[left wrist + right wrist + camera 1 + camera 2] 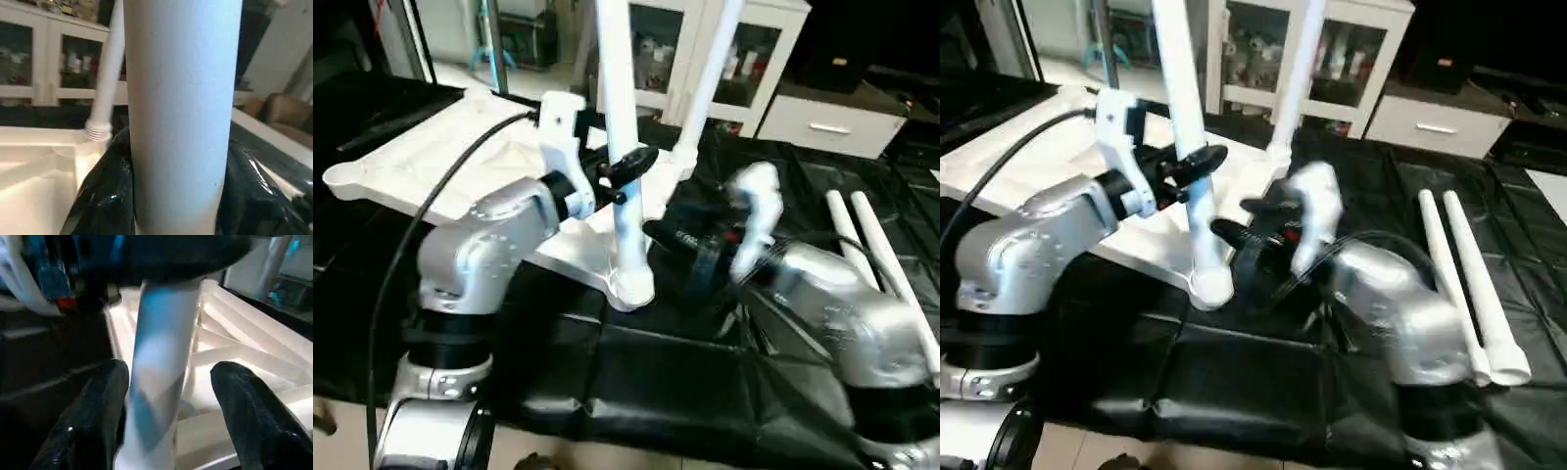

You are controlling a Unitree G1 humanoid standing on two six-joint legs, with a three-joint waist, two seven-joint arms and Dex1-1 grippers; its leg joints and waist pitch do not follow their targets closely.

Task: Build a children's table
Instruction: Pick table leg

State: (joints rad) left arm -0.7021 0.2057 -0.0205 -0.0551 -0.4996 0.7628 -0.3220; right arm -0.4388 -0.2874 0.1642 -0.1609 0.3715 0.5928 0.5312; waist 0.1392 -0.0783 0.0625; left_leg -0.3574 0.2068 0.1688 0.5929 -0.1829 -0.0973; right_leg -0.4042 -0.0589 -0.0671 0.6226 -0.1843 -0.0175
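Table top (431,162) lies upside down on black sheet (636,382); two legs stand in corner sockets. Left gripper (625,174) clamps the near leg (625,127). Right gripper (168,421) straddles it lower, fingers apart (not touching). Two spare legs (1469,284) lie well right.

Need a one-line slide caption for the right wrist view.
Right gripper, jaws spread either side of an upright white leg standing in the ribbed underside of the tabletop.

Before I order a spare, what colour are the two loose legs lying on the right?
White, on a black sheet; the loose legs show best in the right eye view.
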